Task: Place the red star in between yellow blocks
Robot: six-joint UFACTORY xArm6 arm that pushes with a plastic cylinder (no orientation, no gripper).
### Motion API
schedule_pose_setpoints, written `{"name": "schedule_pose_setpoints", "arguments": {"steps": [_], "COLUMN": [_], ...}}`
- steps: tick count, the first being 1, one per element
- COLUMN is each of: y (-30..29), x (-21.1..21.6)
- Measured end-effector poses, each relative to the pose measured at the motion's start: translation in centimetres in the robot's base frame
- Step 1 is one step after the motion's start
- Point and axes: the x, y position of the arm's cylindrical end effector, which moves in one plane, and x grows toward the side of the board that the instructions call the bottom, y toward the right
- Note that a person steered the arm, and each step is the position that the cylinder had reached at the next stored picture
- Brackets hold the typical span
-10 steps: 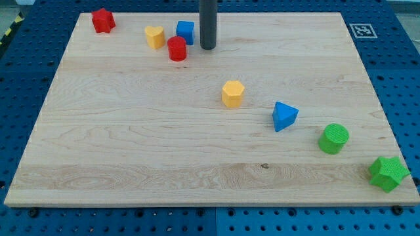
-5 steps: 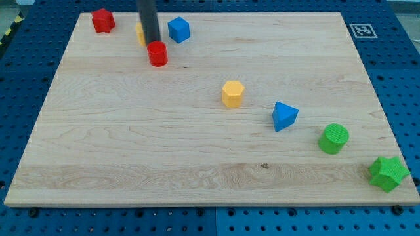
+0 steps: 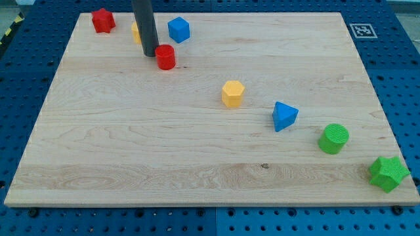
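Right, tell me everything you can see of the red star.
The red star sits flat near the board's top-left corner in this view, a squat, matte, plastic-looking block with rounded points, all one red. Nothing touches it. The part-hidden yellow block lies to its right, and my tip is further right and lower, beside the red cylinder, well clear of the star.

Bright, even light falls from overhead, with no glare on the pale wooden board [image 3: 197, 151]. Blocks such as the green cylinder [image 3: 334, 138] cast only faint, short shadows. Focus is sharp throughout, edges included, without visible distortion.
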Motion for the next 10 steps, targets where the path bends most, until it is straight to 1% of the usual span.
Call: {"name": "schedule_pose_setpoints", "arguments": {"steps": [4,5,6,8,9,10], "y": [4.3,4.2,5.4,11.7,12.3,12.3], "x": [2.6,0.1,-0.6,-0.5,-2.4,-5.3]}}
